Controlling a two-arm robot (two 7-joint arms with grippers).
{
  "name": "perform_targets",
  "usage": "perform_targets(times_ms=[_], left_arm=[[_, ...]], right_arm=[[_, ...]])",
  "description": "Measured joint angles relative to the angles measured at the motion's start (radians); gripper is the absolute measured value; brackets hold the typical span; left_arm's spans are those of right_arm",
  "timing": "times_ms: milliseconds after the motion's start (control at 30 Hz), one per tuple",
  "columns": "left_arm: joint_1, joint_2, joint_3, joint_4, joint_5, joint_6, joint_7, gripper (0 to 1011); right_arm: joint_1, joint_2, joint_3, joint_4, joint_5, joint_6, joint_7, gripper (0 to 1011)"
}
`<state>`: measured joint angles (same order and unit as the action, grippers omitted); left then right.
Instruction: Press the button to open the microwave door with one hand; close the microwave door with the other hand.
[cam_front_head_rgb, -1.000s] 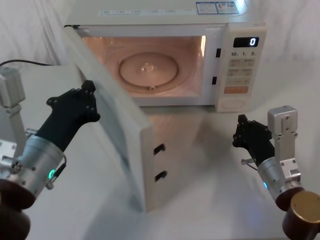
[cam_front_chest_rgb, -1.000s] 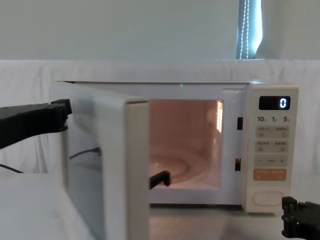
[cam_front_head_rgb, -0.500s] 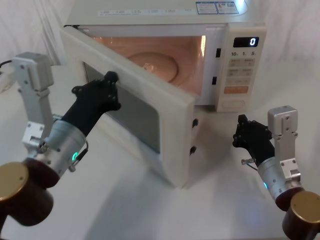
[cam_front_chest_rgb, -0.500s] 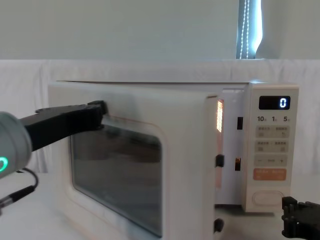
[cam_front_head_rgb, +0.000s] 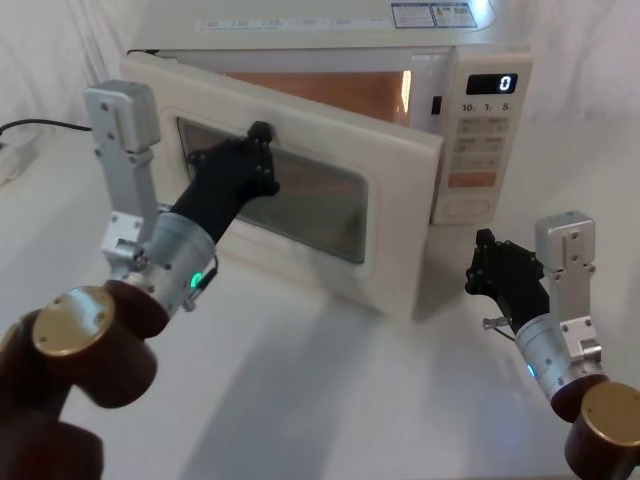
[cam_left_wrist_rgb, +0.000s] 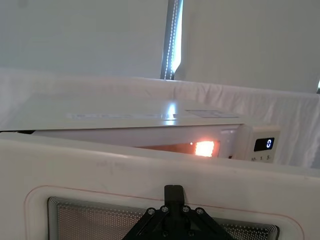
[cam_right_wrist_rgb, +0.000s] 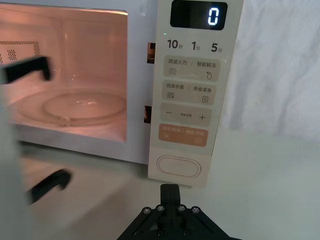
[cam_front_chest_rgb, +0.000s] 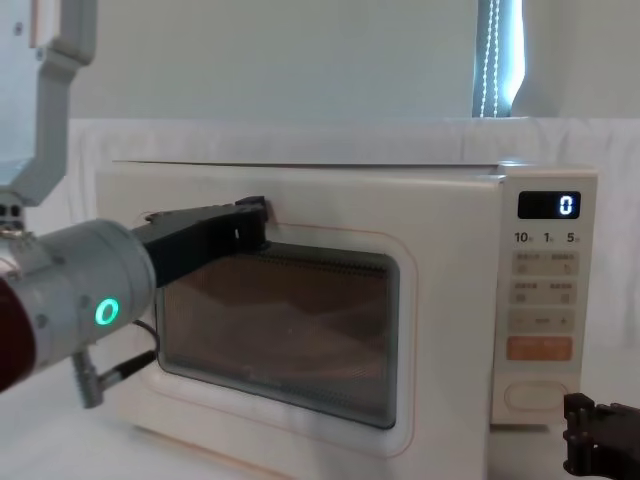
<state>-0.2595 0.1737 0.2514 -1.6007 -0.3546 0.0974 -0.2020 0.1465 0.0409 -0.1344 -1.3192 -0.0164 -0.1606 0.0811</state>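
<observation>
My left tool (cam_front_head_rgb: 258, 140) — fingers drawn together, gripping nothing — presses its tip on the microwave door (cam_front_head_rgb: 400, 235) at the window's upper edge. Door ajar, swung partway out from the microwave (cam_front_head_rgb: 330, 25), cavity lit beyond my tool. My right tool (cam_front_head_rgb: 492, 262) is clenched empty above the table (cam_front_head_rgb: 330, 400), the button (cam_right_wrist_rgb: 178, 166) just ahead of it, apart.

The cream microwave door (cam_front_head_rgb: 300, 190) frames a dark dotted-mesh window (cam_front_head_rgb: 300, 195) with a thin pinkish outline; the cavity (cam_right_wrist_rgb: 70, 75) glows orange.
</observation>
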Motion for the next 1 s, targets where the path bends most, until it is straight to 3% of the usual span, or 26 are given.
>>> perform_targets(times_ms=[500,1000], left_arm=[[-0.108,-0.062,0.029,0.171,0.043,-0.065,0.007,0],[-0.174,-0.105,0.037,0.276,0.058,-0.12,-0.013,0]], right_arm=[[0.0,0.0,0.0,0.0,0.0,0.0,0.0,0],[0.0,0.0,0.0,0.0,0.0,0.0,0.0,0]])
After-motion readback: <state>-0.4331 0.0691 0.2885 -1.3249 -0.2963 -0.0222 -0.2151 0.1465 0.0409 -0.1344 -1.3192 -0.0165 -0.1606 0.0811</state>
